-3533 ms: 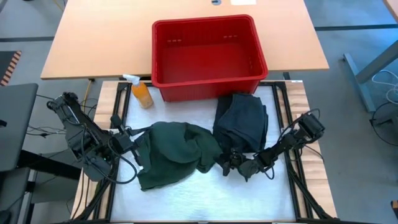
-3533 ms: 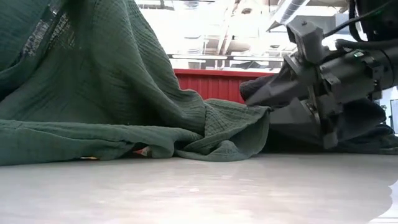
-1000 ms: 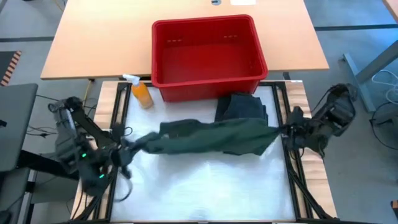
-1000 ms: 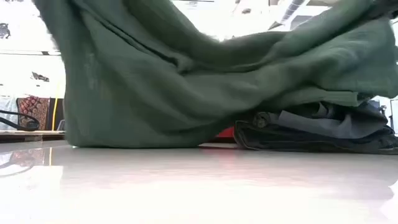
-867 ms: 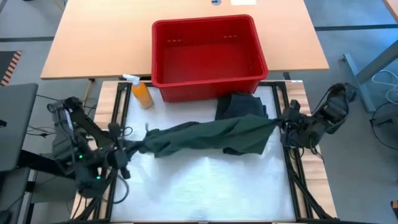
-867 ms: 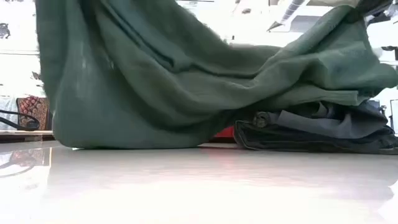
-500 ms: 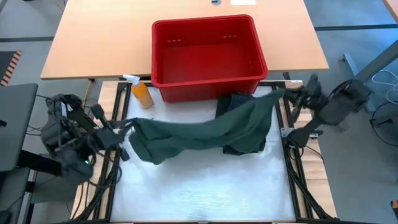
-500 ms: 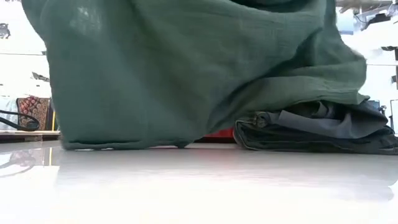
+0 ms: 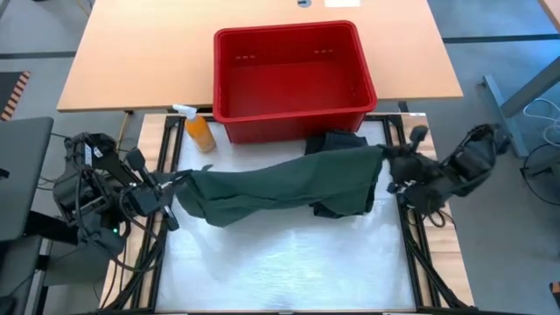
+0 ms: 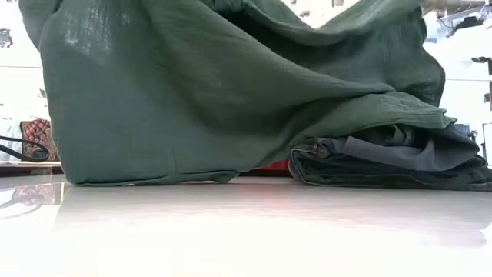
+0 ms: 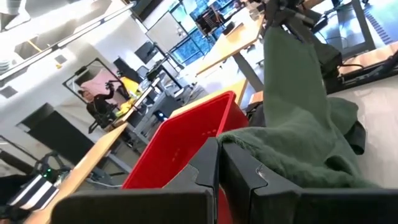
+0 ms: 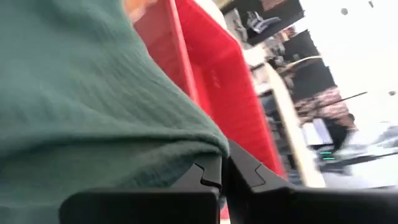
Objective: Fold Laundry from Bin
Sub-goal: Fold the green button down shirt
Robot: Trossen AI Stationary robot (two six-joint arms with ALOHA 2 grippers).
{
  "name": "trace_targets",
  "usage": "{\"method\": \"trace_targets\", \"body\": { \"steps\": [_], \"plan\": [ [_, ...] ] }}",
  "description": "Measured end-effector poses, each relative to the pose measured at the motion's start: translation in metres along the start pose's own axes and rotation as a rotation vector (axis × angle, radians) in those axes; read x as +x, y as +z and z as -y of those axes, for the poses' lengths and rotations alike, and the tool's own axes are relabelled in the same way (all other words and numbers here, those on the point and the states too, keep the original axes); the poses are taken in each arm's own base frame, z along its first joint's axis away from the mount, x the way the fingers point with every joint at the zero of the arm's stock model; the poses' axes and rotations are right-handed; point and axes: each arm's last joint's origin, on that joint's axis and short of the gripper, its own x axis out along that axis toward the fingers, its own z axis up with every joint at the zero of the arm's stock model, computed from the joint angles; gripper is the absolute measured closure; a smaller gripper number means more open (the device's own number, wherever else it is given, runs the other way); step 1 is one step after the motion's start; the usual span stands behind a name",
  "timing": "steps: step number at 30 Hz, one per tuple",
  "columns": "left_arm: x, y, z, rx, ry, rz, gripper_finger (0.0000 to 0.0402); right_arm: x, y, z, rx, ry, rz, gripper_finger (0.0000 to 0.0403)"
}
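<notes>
Green garment [image 9: 280, 188]: soft, light, limp cloth with a crinkled weave; judged to sag wherever it is unsupported and to slide easily over the white surface [image 9: 289, 262].
Where to hold: judged best at opposite corners or hems, so that the cloth spans flat between the two hands; a pinch in the middle would only bunch it.
Left hand [image 9: 168, 185]: clenched on one end of the green garment; in its wrist view the two dark fingers [image 11: 205, 171] meet with green cloth gathered just beyond their tips.
Right hand [image 9: 391, 164]: clenched on the other end; its wrist view shows cloth draped over the closed fingers [image 12: 205, 174].
Garment position: strung between the two hands, its middle drooping to the surface; the low view shows its lower edge resting there. The part near the right hand lies over the dark garment [image 9: 337, 144].
Dark garment: a loosely folded pile on the surface, just inward of the right hand and partly under the green cloth; the low view shows it as flat stacked layers [image 10: 400, 158].
Bin [image 9: 291, 74]: beyond both hands, across the stretched cloth, with nothing visible inside.
Spray bottle [image 9: 198, 129]: beyond the left hand, beside the bin's near corner, apart from the cloth.
Risk: judged that the thin cloth could slip out of a shallow pinch if pulled taut.
</notes>
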Motion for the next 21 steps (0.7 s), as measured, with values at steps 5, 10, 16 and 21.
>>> {"method": "trace_targets", "body": {
  "steps": [5,10,16,21],
  "plan": [
    [0.000,-0.001,0.000,0.011,0.000,-0.001,0.0401,0.003,0.004,0.000,-0.191,-0.100,-0.012,0.0381],
    [-0.001,-0.003,-0.002,-0.038,-0.053,-0.013,0.0401,-0.005,0.022,0.000,-0.224,-0.208,0.074,0.0381],
    [-0.008,0.008,0.008,-0.178,-0.297,-0.024,0.0401,-0.043,0.058,-0.001,-0.170,-0.147,0.301,0.0382],
    [-0.016,0.043,0.040,-0.133,-0.527,0.135,0.0401,-0.082,0.099,-0.020,-0.205,-0.089,0.473,0.0382]
  ]
}}
